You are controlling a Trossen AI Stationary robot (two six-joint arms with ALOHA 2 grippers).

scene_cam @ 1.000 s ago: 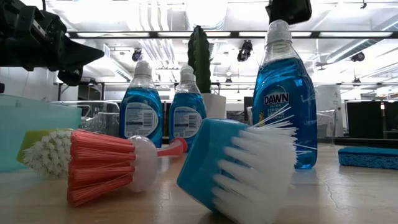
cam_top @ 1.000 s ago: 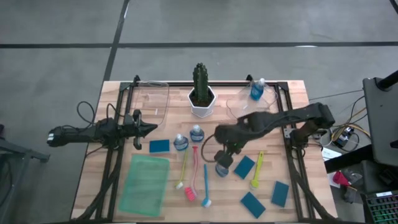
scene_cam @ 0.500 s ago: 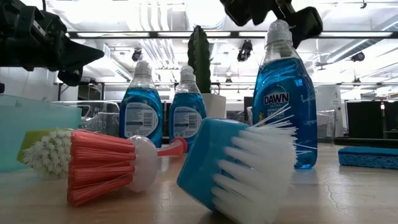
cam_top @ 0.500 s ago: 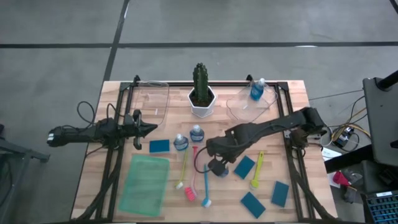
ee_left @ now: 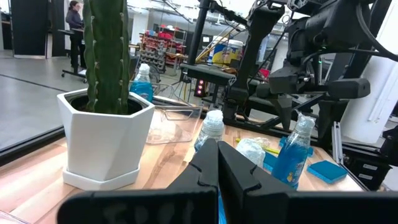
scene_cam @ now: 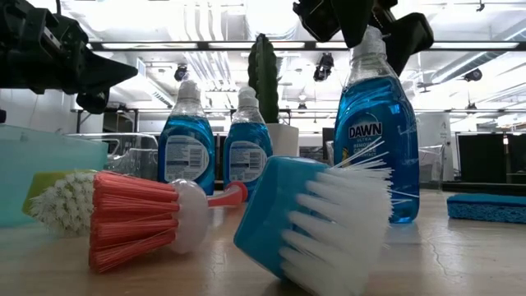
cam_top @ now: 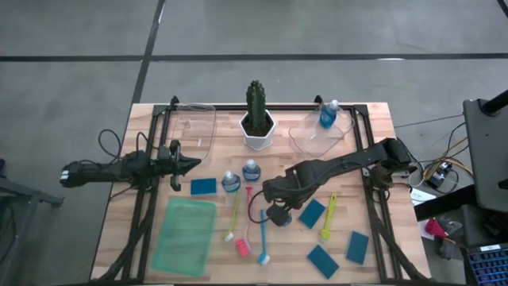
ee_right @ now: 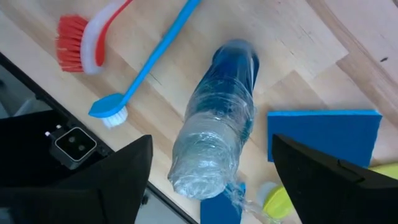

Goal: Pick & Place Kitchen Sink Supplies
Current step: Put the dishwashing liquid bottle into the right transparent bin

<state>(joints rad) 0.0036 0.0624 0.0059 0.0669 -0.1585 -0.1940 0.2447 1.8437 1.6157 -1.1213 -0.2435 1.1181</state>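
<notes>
A small blue bottle with a pale cap (ee_right: 214, 140) stands upright on the table near its middle (cam_top: 282, 215). My right gripper (ee_right: 211, 142) hangs over it, open, pointing down, with one finger on either side of the cap (scene_cam: 370, 41); I see no touch. Two more blue bottles (cam_top: 230, 181) (cam_top: 251, 169) stand near the cactus. The yellow (cam_top: 234, 214), pink (cam_top: 246, 218), blue (cam_top: 263, 234) and lime (cam_top: 328, 216) brushes lie flat around them. Teal sponges (cam_top: 312, 213) (cam_top: 203, 187) lie flat. My left gripper (cam_top: 193, 165) waits shut at the table's left.
A cactus in a white pot (cam_top: 257, 121) stands at the far middle. A green tray (cam_top: 184, 233) lies near left. A clear container (cam_top: 317, 131) at the far right holds another blue bottle (cam_top: 327, 115); a second clear container (cam_top: 194, 127) sits far left. More sponges (cam_top: 357, 247) (cam_top: 322, 260) lie near right.
My right gripper has moved toward the table's left and come down over the standing bottle, so that its open fingers now stand on either side of the cap. The bottle has stayed where it was.
</notes>
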